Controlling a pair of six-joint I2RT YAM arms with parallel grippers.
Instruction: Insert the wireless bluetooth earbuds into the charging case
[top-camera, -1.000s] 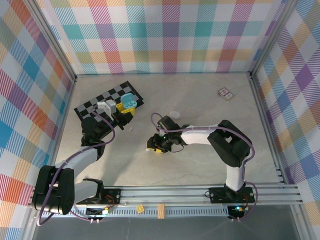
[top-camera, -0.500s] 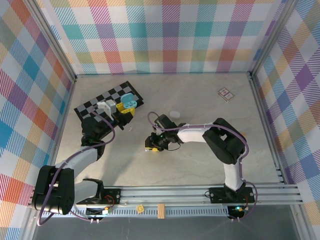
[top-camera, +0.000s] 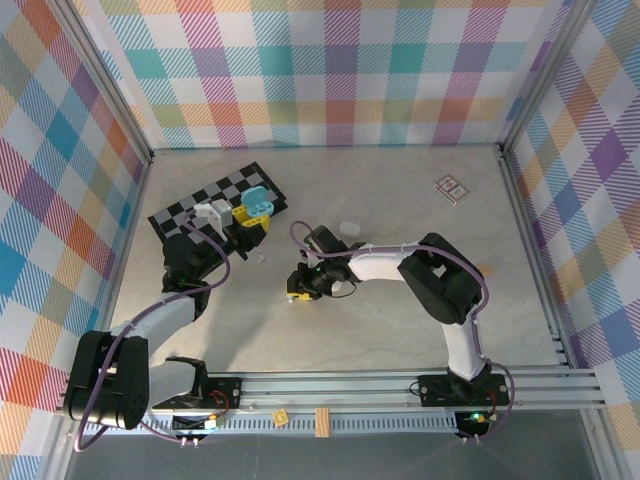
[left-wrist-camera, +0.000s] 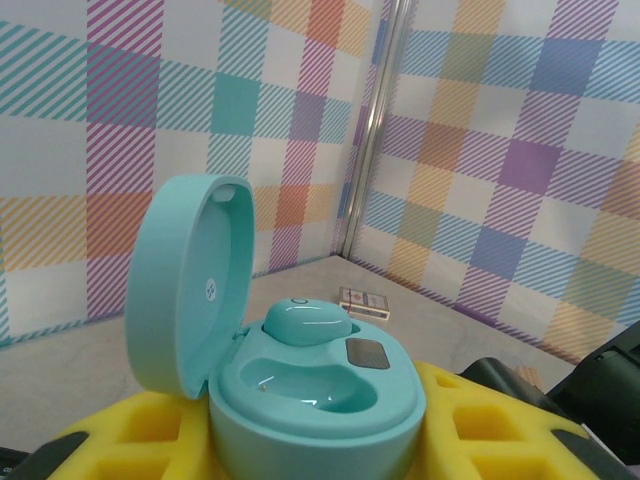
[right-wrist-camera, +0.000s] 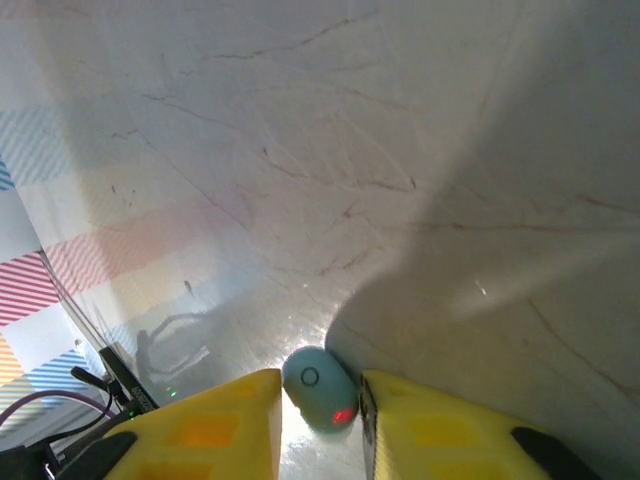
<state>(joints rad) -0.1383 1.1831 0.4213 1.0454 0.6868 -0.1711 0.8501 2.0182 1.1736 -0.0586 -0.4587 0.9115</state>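
A teal charging case (left-wrist-camera: 300, 400) stands open with its lid upright, held between the yellow fingers (left-wrist-camera: 520, 430) of my left gripper (top-camera: 250, 224). One pale blue earbud (left-wrist-camera: 305, 322) sits in the far slot; the near slot (left-wrist-camera: 310, 388) is bare. From above, the case (top-camera: 258, 203) is at the right end of the checkered mat (top-camera: 180, 214). My right gripper (top-camera: 303, 290) hovers over the table right of the case. It is still part open around a second pale blue earbud (right-wrist-camera: 320, 388), whose red light glows between the yellow fingers (right-wrist-camera: 215, 432).
A small white disc (top-camera: 349, 229) lies behind the right arm and a tiny white piece (top-camera: 262, 257) near the left gripper. A small patterned box (top-camera: 452, 188) lies far right.
My right gripper has moved left and slightly back, toward the teal case. The left arm and the case have stayed still.
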